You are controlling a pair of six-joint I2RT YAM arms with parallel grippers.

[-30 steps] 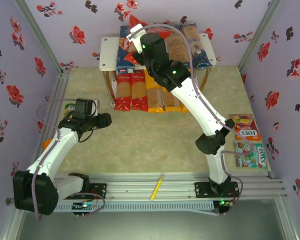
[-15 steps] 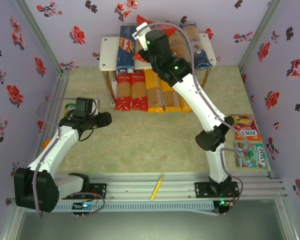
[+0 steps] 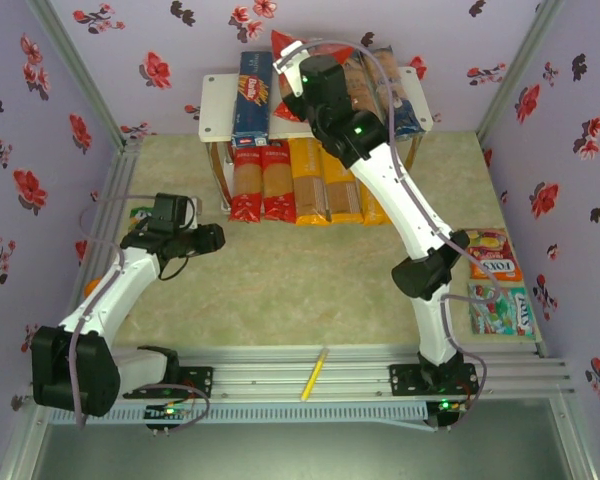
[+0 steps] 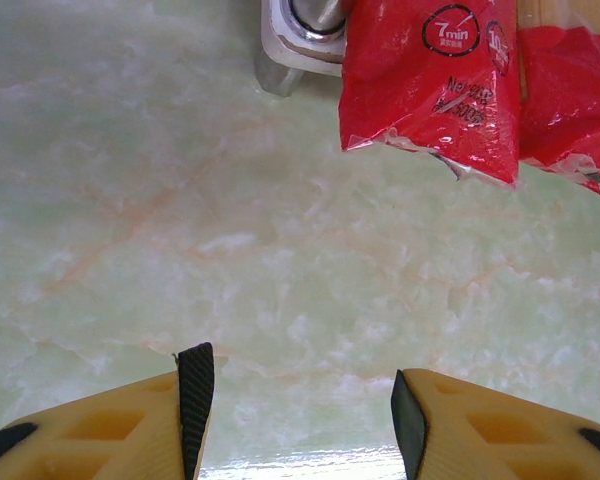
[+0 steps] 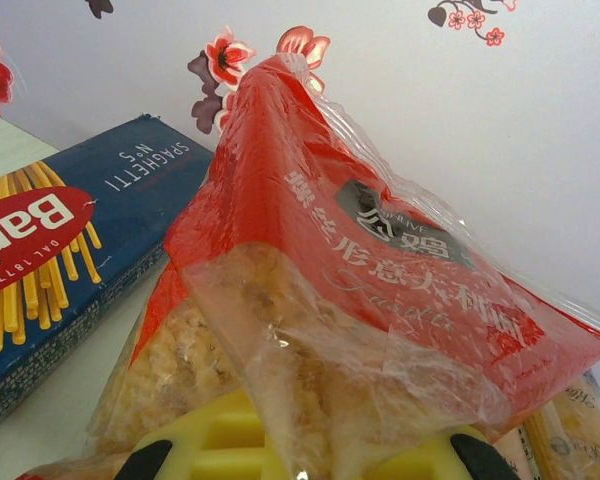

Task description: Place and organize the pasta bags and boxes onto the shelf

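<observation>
**Q:** When the overhead camera looks down, where are your hands?

**A:** My right hand [image 3: 298,72] is up over the top tier of the shelf [image 3: 215,108], clamped on the wide red bag [image 3: 282,44]. The bag is just right of the dark-blue box [image 3: 252,95], which lies on that tier. My left hand [image 3: 216,238] hangs low over the surface [image 3: 310,290], in front of the shelf's left end and apart from it. On the lower tier lie the red-ended bags [image 3: 246,180], with the yellow-orange bags [image 3: 310,185] beside them.

**Q:** And from your left wrist?

**A:** My left fingers [image 4: 100,425] stand apart with nothing between them, and bare surface lies below. Ahead, two red bag ends stick out from the shelf, just right of its post foot [image 4: 298,35].

**Q:** Your right wrist?

**A:** My yellow fingers [image 5: 220,440] grip the wide red bag by its pasta-filled part. Its red end rises tilted toward the flowered wall [image 5: 480,120]. The dark-blue box lies left of it on the shelf's white top.
</observation>
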